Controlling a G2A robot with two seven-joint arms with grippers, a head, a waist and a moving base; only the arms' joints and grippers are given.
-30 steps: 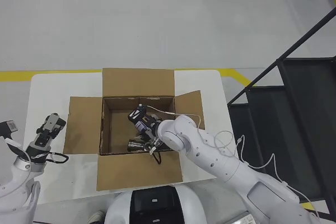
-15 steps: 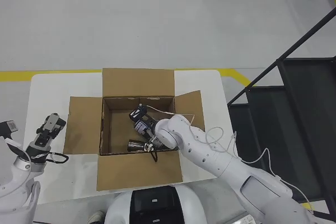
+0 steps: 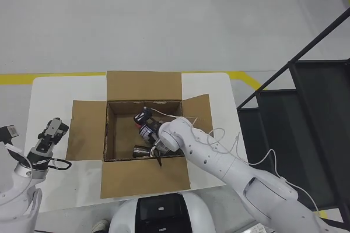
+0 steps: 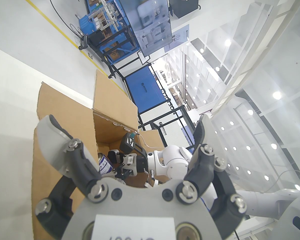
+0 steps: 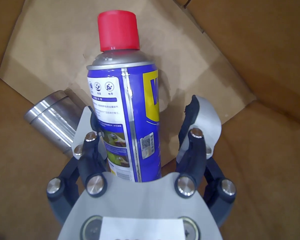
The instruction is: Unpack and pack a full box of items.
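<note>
An open cardboard box (image 3: 144, 86) stands mid-table. Inside it is a blue and yellow spray can (image 3: 146, 126) with a red cap (image 5: 118, 29), and beside it a shiny metal cylinder (image 3: 141, 152) lying on the box floor (image 5: 52, 23). My right gripper (image 5: 142, 106) is down in the box, open astride the can's lower body. One finger (image 5: 87, 126) touches the can; the other finger (image 5: 202, 123) stands off it. My left gripper (image 3: 53, 127) hovers open and empty over the table's left side, outside the box's left flap (image 3: 86, 129).
The box's four flaps are folded outward over the white table (image 3: 52, 93). In the left wrist view the box (image 4: 65, 106) shows with the spray can (image 4: 103, 164) and the right gripper (image 4: 122, 161) inside. A black stair frame (image 3: 303, 93) stands right of the table.
The right arm's elbow has swung in closer to the box and its wrist has dropped slightly lower beside the can. The left arm has not moved.
</note>
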